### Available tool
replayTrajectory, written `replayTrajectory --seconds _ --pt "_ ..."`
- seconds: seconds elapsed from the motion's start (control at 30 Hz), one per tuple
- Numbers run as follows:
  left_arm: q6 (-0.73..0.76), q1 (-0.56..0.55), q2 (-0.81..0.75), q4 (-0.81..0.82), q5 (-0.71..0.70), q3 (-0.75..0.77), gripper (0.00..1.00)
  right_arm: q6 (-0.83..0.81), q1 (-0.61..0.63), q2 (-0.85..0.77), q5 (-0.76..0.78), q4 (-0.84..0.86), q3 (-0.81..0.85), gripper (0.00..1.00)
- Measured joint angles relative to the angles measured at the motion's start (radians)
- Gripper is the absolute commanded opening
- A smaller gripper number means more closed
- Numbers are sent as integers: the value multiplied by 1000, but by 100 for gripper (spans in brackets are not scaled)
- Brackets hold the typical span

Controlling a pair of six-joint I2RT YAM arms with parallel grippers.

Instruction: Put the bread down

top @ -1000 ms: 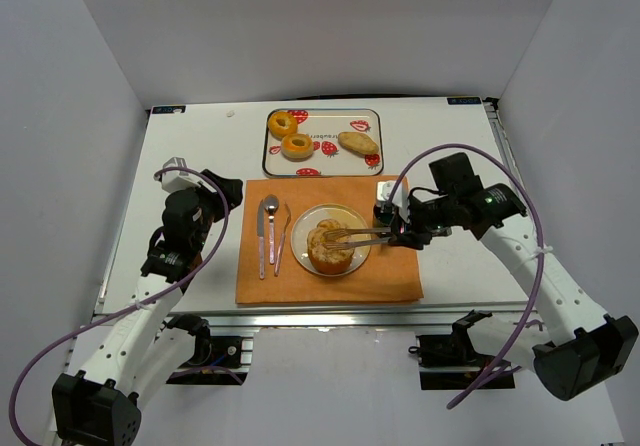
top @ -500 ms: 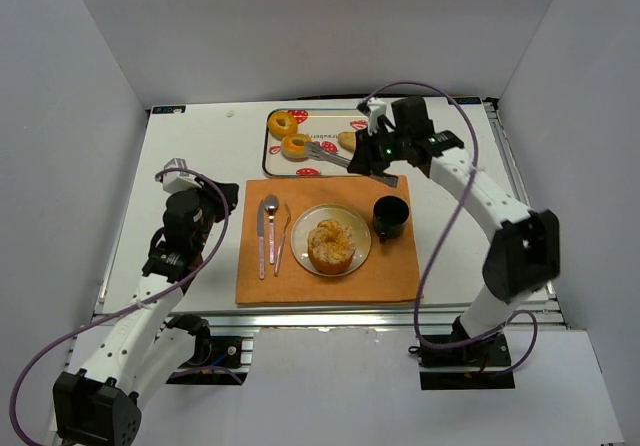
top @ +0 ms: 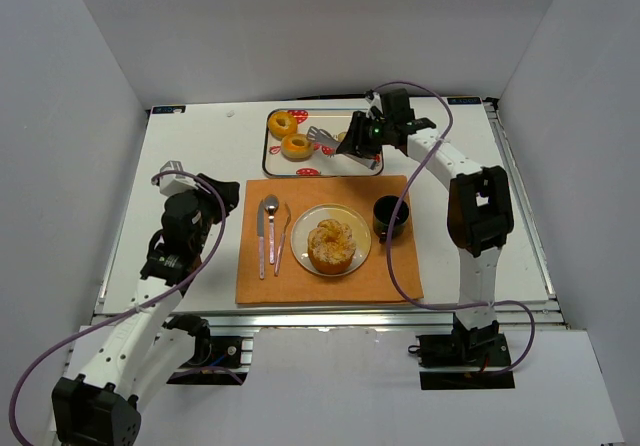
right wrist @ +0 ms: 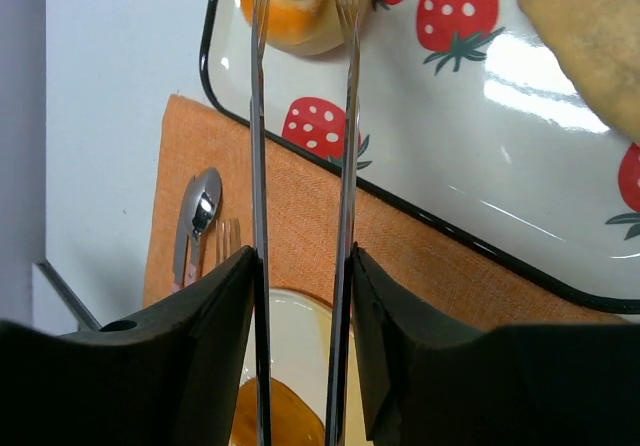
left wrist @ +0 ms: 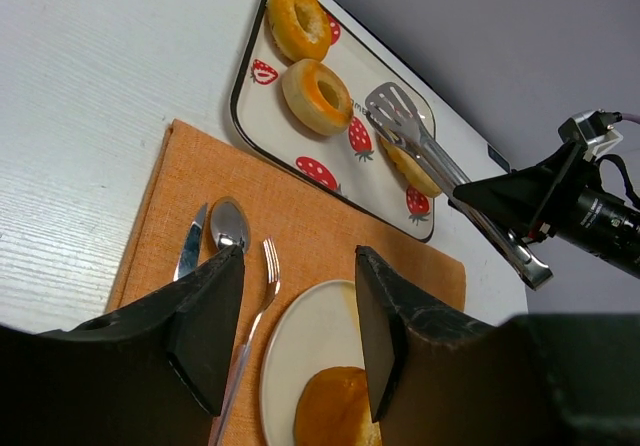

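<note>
A golden round bread point(top: 331, 245) lies on the white plate point(top: 304, 228) on the orange mat point(top: 392, 268). My right gripper point(top: 360, 139) is shut on metal tongs point(top: 322, 137) and hangs over the strawberry tray point(top: 320, 167). The tongs' arms point(right wrist: 347, 116) stand apart with nothing between them, above the tray point(right wrist: 500, 146). An oval bread point(right wrist: 590, 36) lies right of the tongs, and a ring-shaped bread point(right wrist: 290, 6) lies beyond their tips. My left gripper point(top: 225, 192) is open and empty, left of the mat; the plate point(left wrist: 300, 336) shows between its fingers.
Two ring-shaped breads point(top: 283, 124) point(top: 296, 146) sit on the tray's left half. A knife point(top: 261, 236), spoon point(top: 271, 221) and fork point(top: 283, 238) lie on the mat left of the plate. A black cup point(top: 390, 216) stands right of the plate.
My right arm has swung with the tongs from the plate back to the tray. The round bread stays on the plate. The left arm has not moved.
</note>
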Motion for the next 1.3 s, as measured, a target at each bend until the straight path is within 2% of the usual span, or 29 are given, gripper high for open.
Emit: replayTrajectory --seconds 0.37,0.63,0.8,0.93,1.13,1.3 --pt "10 0 103 -16 -2 23 59 118 -24 87 -50 51 10 52" --pt "13 0 104 -26 -6 28 59 158 -23 133 -85 60 10 50" --pt "13 0 88 -36 -13 28 59 198 -21 139 -123 96 10 40" --pt "12 0 83 -38 -17 28 59 233 -20 139 -158 130 3 20" --pt "12 0 66 -38 -19 28 59 282 -30 132 -218 180 -57 0" --pt "12 0 45 -37 -21 28 59 239 -90 46 -298 174 -102 0"
